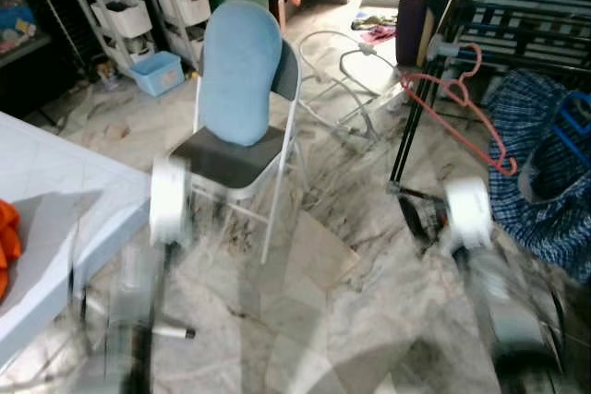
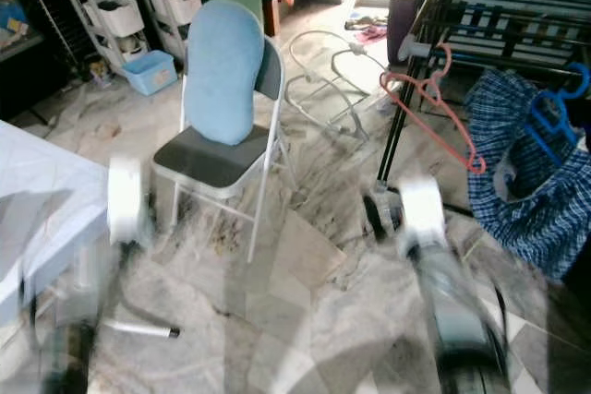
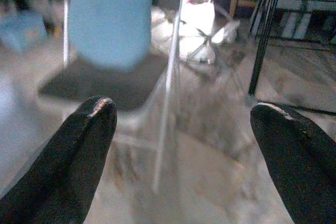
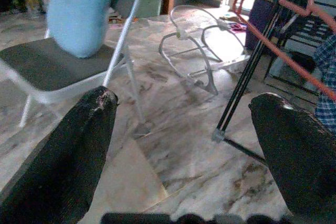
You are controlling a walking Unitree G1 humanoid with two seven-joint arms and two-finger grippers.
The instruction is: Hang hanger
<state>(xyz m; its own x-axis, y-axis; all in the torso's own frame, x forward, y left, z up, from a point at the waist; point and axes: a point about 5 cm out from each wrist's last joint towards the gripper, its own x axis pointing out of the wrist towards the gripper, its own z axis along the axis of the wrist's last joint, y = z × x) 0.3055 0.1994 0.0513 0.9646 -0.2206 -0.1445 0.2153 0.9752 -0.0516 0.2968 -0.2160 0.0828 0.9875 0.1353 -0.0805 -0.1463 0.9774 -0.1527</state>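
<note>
A coral-pink hanger [image 1: 462,108] hangs by its hook from a rail of the black drying rack [image 1: 517,6] at the right, empty and tilted down toward the floor. It also crosses the right wrist view as the pink hanger [image 4: 294,61]. My right gripper [image 4: 181,156] is open with nothing between its fingers, high over the marble floor, short of the rack's black leg [image 4: 247,82]. My left gripper [image 3: 184,156] is open and empty too, facing the folding chair [image 3: 110,51]. Both arms are blurred in the eye views.
A grey folding chair with a blue cushion [image 1: 240,99] stands in the middle. A white table [image 1: 55,219] with an orange cloth [image 1: 7,242] is at the left. A plaid shirt [image 1: 545,163] on a blue hanger [image 1: 572,122] hangs on the rack. A white rocker frame [image 1: 342,71] and shelf carts [image 1: 120,6] stand behind.
</note>
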